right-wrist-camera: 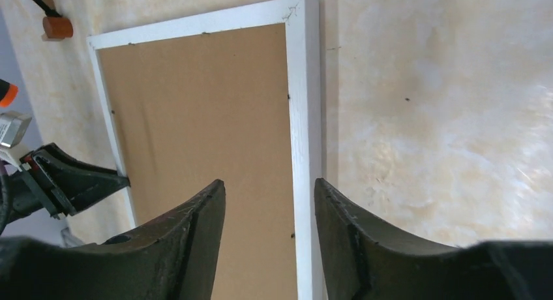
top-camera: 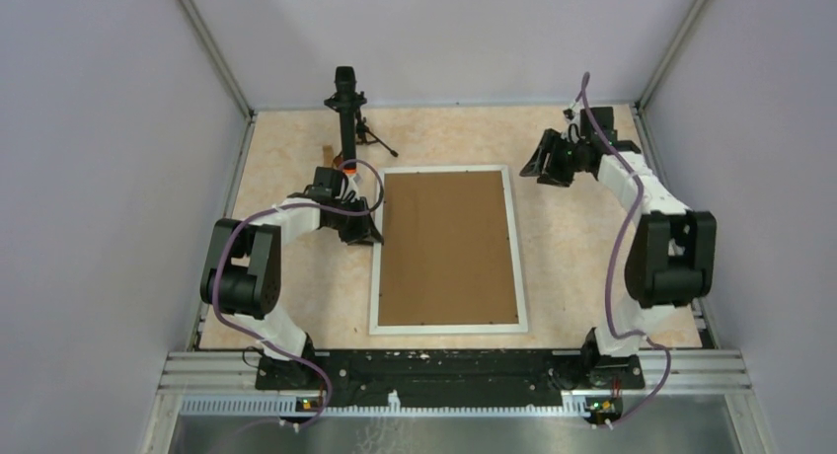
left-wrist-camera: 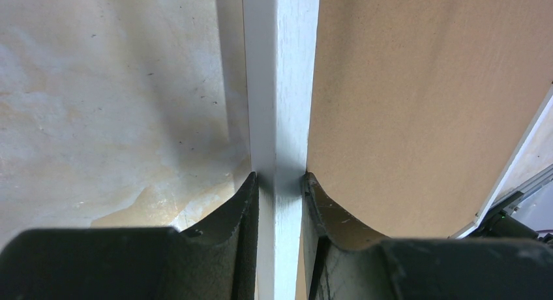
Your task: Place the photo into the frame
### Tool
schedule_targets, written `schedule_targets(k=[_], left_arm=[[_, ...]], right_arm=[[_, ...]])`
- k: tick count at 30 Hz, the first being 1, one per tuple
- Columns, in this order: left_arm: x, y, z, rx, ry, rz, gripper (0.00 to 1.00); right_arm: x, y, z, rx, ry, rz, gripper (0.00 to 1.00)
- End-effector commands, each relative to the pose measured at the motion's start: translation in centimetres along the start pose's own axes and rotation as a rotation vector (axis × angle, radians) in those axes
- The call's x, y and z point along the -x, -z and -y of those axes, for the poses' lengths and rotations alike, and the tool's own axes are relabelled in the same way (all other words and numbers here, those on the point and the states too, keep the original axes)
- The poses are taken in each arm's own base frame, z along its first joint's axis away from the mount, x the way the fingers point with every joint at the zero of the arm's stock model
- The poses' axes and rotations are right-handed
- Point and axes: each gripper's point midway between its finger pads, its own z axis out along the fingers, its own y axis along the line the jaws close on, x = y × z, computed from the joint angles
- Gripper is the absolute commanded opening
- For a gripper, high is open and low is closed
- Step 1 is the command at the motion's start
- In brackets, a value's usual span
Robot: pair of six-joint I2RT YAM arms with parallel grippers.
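The white frame (top-camera: 514,247) lies flat on the table with a plain brown cardboard sheet (top-camera: 449,247) filling it. The photo is not in view. My left gripper (top-camera: 367,232) is shut on the frame's left rail (left-wrist-camera: 280,85), one finger on each side of it (left-wrist-camera: 280,179). My right gripper (top-camera: 541,170) is open and empty, held above the table beside the frame's far right corner. In the right wrist view its fingers (right-wrist-camera: 270,186) stand apart over the right rail (right-wrist-camera: 304,98) and the cardboard (right-wrist-camera: 195,111).
A black stand (top-camera: 347,109) rises at the back left, just behind my left arm. A small orange-brown piece (right-wrist-camera: 57,27) lies near it. Grey walls close in the left, right and back. A metal rail (top-camera: 454,370) runs along the front.
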Motion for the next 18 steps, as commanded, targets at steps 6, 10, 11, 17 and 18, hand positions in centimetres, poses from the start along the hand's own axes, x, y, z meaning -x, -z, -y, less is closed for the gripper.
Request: schedule_targets(k=[6,10,11,17,18], left_arm=[[-6.8,-0.4,-7.1,0.295,0.028,-0.213,0.00],[-6.9,-0.4,-7.2,0.295,0.030,-0.217,0.00],[-6.9,-0.5,-7.1,0.292,0.030,-0.220,0.00],[-7.0,-0.6,-7.1,0.286,0.032,-0.226,0.00],[-7.0,-0.7,-7.1,0.285,0.032,-0.227,0.00]], right_arm=[[-1.1,-7.0,-0.2,0.258,-0.021,-0.141,0.44],[-2.2,-8.7,1.2,0.230,-0.034,-0.182,0.44],[-2.5,-9.0,1.8,0.207,-0.032,-0.191,0.42],[-3.0,-10.5,3.3,0.162,-0.040,-0.194,0.36],[-2.9,-10.7,3.6,0.154,-0.045,-0.189,0.34]])
